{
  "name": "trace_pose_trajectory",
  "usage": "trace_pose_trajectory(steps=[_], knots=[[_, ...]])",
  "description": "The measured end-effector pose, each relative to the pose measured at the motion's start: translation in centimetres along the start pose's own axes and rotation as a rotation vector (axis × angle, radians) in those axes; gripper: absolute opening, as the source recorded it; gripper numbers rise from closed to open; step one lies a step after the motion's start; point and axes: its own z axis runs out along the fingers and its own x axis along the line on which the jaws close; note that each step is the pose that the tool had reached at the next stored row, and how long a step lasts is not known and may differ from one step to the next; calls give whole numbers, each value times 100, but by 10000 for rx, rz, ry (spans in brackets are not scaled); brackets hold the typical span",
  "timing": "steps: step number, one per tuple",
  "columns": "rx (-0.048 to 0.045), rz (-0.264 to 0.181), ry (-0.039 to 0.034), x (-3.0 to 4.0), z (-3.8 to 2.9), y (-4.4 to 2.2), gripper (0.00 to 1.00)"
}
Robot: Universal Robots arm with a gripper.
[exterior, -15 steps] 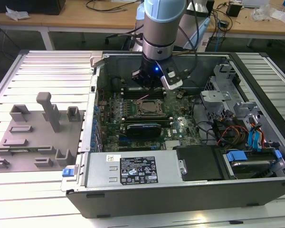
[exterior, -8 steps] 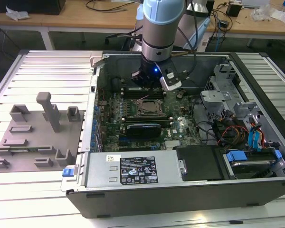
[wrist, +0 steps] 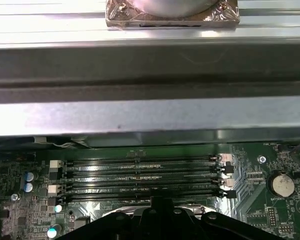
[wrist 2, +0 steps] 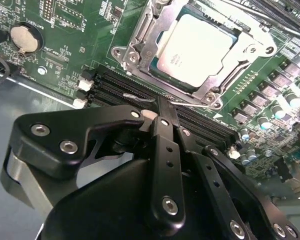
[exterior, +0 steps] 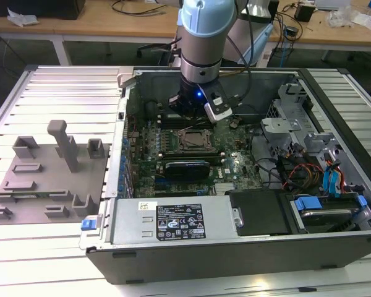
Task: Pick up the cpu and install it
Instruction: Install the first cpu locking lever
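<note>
My black pincer [wrist 2: 162,107] was drawn together to a narrow tip with nothing between its fingers, and it hung just above the black memory slots [wrist 2: 140,92], clear of the socket. Directly beyond that tip, at twelve o'clock in the second wrist view, the flat square cpu with its pale silvery metal top [wrist 2: 197,47] lay seated face up inside the black-and-metal square socket frame [wrist 2: 135,45]. Being square it had no long axis; its edges ran parallel to the frame's, skewed in that view. The frame's metal plate did not cover the chip's top.

On the green motherboard [wrist 2: 75,30] a round silver coin battery [wrist 2: 24,39] sat at ten o'clock from the chip. In the exterior view my arm [exterior: 201,37] stood over the open computer case [exterior: 173,247], the socket at six o'clock from my wrist, and the grey plastic blocks [exterior: 62,148] stood well apart at nine o'clock.
</note>
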Motion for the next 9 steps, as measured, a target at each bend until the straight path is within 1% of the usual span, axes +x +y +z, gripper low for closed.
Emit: trace_pose_trajectory(steps=[1,2,4,7,9], knots=[[-2,-13,-64,6,10,-1,11],[-3,-23,-109,11,17,0,11],[-5,-34,-172,24,30,4,11],[-9,-48,-235,44,48,12,11],[-8,-51,-254,50,55,16,11]])
